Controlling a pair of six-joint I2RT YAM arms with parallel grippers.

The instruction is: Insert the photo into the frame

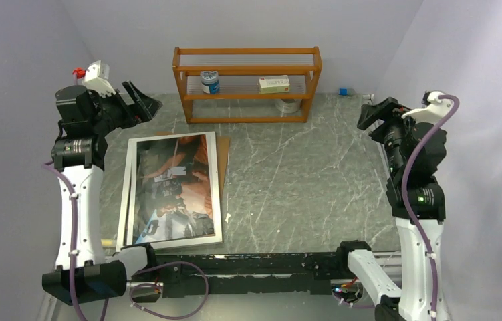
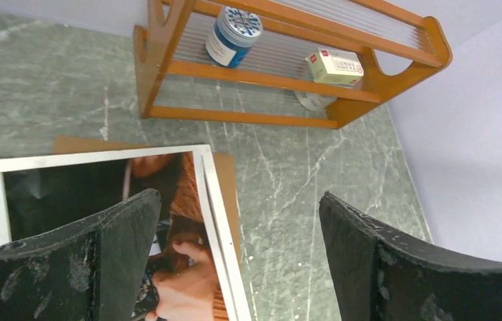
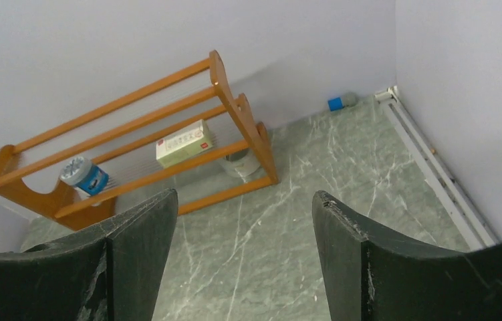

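Green marble table between pale lilac walls. At far left, left gripper raised above the table's far left part, jaws spread wide, nothing between them. Just below it in the top view, the frame flat on the left part of the table, long side running near to far, photo face up within its silver-white rim. Brown board under the frame, showing past its far and right edges. At far centre, orange rack against the back wall: whitish-lidded blue jar and small box on its middle shelf, well apart. At right, right gripper raised, jaws fairly wide, empty, pointing toward the rack.
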